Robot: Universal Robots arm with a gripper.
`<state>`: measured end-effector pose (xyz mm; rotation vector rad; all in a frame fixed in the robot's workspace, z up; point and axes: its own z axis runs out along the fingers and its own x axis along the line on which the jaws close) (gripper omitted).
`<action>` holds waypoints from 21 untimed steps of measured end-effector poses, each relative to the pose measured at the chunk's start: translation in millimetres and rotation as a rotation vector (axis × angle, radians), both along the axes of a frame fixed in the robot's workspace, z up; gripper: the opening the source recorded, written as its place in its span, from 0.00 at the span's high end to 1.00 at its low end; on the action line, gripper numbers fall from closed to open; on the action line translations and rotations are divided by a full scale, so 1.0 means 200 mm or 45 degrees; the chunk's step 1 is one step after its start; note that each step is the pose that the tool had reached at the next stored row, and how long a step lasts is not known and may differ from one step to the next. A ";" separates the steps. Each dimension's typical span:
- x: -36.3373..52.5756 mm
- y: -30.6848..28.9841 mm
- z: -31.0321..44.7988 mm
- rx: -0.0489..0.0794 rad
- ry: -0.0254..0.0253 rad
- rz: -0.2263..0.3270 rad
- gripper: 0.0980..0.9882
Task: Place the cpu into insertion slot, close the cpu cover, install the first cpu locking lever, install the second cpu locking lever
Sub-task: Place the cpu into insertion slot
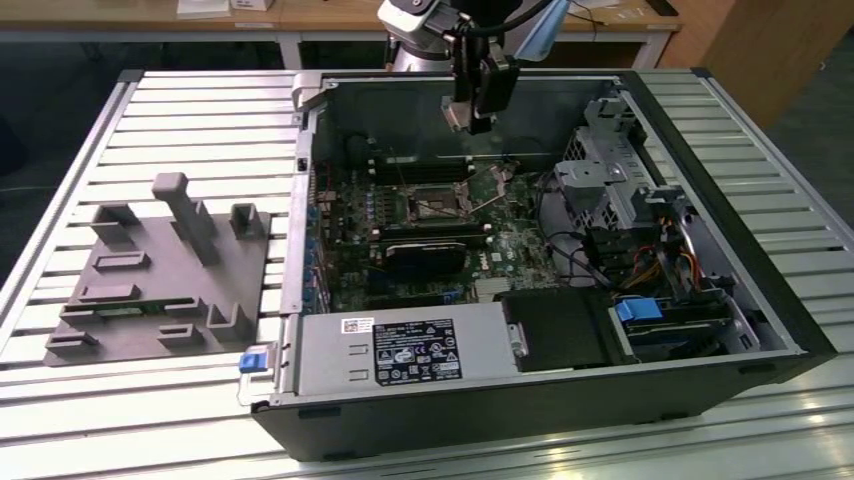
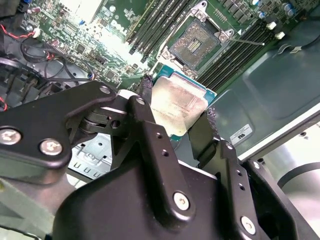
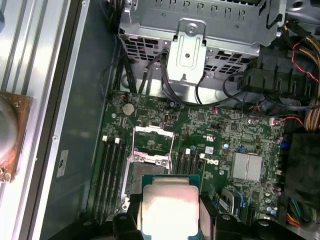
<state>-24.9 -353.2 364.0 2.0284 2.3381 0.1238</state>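
Open computer case [image 1: 534, 420] — pincer [image 2: 178, 101] tight on the cpu [image 2: 175, 114], apparently above the insertion slot [image 2: 195, 44].

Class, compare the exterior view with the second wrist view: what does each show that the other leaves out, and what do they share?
Exterior view: the grey fixture on the slatted table at the exterior view's left, and the labelled power supply in the case. Second wrist view: the fingers shut on the cpu, its silver top facing the camera, held above the board. Both: the green motherboard and the slot, with no chip in it.
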 end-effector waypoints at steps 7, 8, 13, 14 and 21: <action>0.000 0.000 -0.006 0.000 0.0001 -0.004 0.51; 0.000 0.000 -0.007 0.000 0.0000 -0.004 0.51; 0.000 0.000 -0.011 0.000 0.0000 -0.006 0.51; 0.000 0.000 -0.012 0.000 0.0000 -0.006 0.51; 0.000 0.000 -0.025 0.000 0.0000 -0.008 0.51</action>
